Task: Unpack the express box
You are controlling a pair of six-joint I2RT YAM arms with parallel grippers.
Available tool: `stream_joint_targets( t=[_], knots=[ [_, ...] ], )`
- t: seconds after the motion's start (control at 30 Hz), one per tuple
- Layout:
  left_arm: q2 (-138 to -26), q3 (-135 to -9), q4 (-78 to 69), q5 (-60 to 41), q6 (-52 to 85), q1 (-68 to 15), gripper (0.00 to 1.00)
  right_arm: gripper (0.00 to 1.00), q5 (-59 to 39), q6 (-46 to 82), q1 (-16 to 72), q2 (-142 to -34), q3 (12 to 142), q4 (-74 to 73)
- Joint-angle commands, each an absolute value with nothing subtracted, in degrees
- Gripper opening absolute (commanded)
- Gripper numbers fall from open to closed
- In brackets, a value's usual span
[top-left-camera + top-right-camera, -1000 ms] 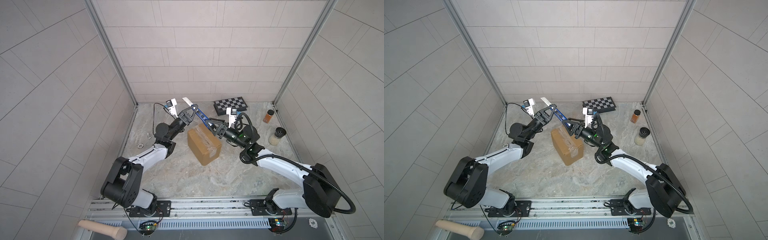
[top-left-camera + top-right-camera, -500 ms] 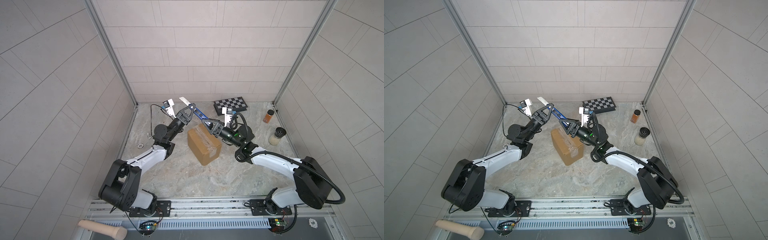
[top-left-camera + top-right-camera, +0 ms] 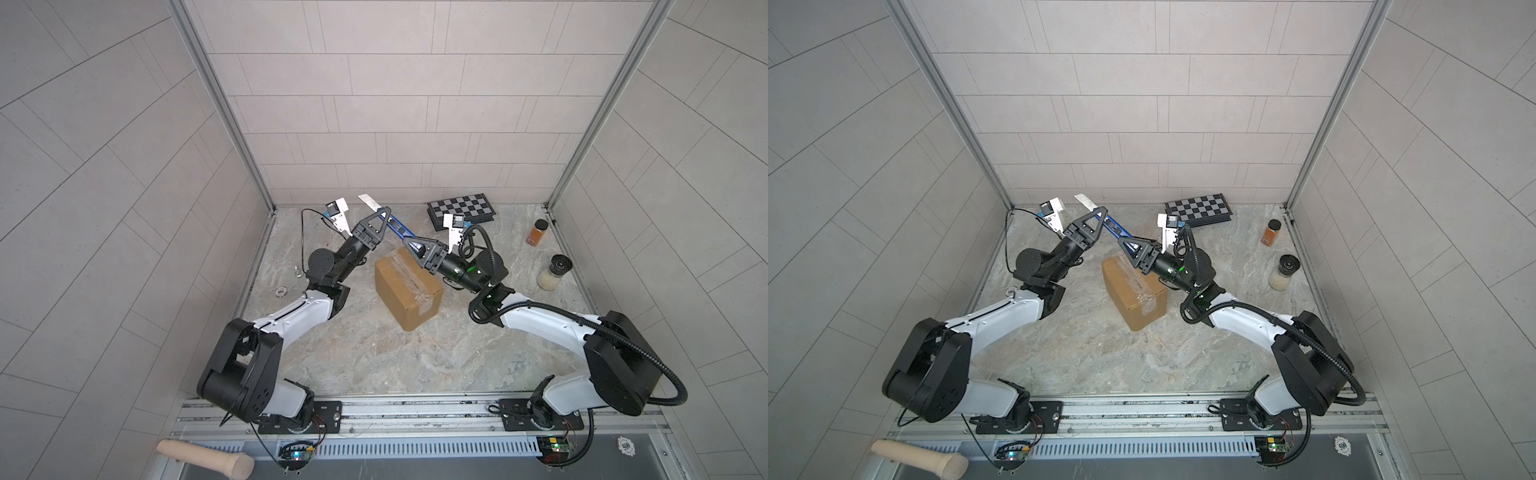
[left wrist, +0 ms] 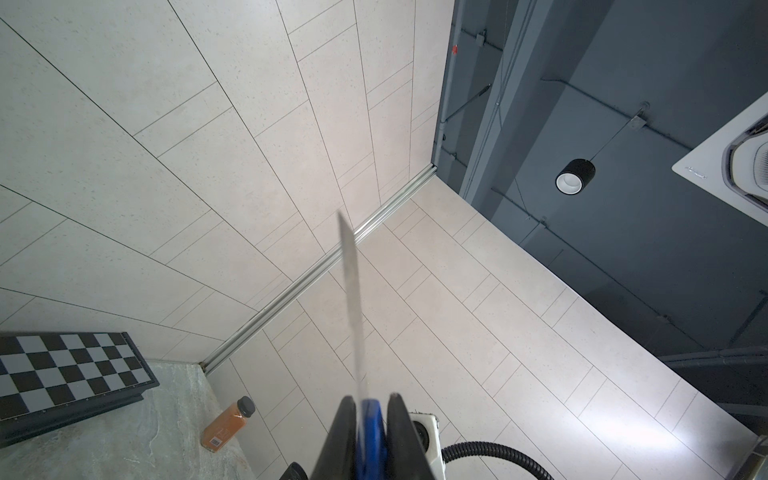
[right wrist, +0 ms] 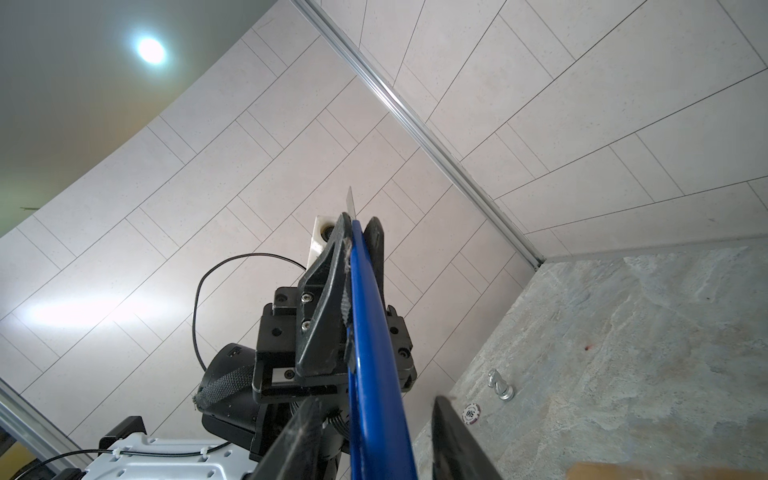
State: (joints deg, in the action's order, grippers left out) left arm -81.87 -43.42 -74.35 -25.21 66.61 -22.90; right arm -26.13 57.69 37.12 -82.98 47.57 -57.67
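- Sitting askew in the middle of the table (image 3: 374,357), the box (image 3: 409,291) is a plain brown cardboard cuboid. Its flaps are down under wrinkled, shiny clear tape (image 3: 409,272) along the top seam, and one side carries a pale patch.
- The step looks like a handover of the knife (image 3: 397,227) between the arms, above the box's far corner, before any cutting.
- The left gripper (image 3: 384,211) is clamped on the blue plastic handle. The thin grey blade (image 3: 370,202) sticks out past it, up toward the back wall.
- The right gripper (image 3: 409,242) straddles the handle's other end. In the right wrist view its jaws stand apart, with a gap on one side, so it has no hold yet.
- Next, the right jaws need to close squarely on the slick handle before the left lets go. The blade must then be turned down to the tape.
- The table is mottled grey, stone-like and flat.
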Motion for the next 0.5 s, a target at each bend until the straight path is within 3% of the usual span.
stream_joint_targets(
  t=[0.0, 0.47],
  knots=[
    [-80.0, -42.7, -77.4, -25.7, 66.1, -22.8, 0.0, 0.46, -25.9, 58.5, 37.4, -83.1, 49.1, -60.3],
    [-80.1, -42.4, -77.5, -25.5, 66.1, -22.8, 0.0, 0.25, -25.8, 59.6, 37.4, -83.8, 49.0, -61.0]
  ],
)
